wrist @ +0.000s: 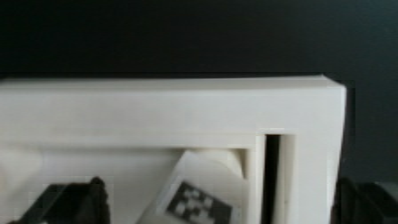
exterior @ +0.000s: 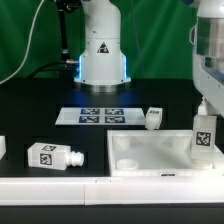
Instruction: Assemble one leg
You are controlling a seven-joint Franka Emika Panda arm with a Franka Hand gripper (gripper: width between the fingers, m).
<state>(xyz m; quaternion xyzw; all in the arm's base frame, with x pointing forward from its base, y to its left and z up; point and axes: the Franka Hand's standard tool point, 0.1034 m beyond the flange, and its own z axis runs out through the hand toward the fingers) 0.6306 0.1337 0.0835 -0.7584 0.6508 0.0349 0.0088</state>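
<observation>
Fingers (wrist: 199,205) dark, cut off at frame edge; tagged leg (exterior: 203,135) between them over tray (exterior: 150,152); grip unclear.

Arm lowered at the exterior view's right, claw (exterior: 203,112) pointing down, fingers open.

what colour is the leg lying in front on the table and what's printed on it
White, with a black-and-white square tag on its blocky body; the leg shows best in the exterior view.

leg (exterior: 203,134): white, black-and-white square tag | tabletop (exterior: 150,158): white | table (exterior: 40,120): black
</observation>
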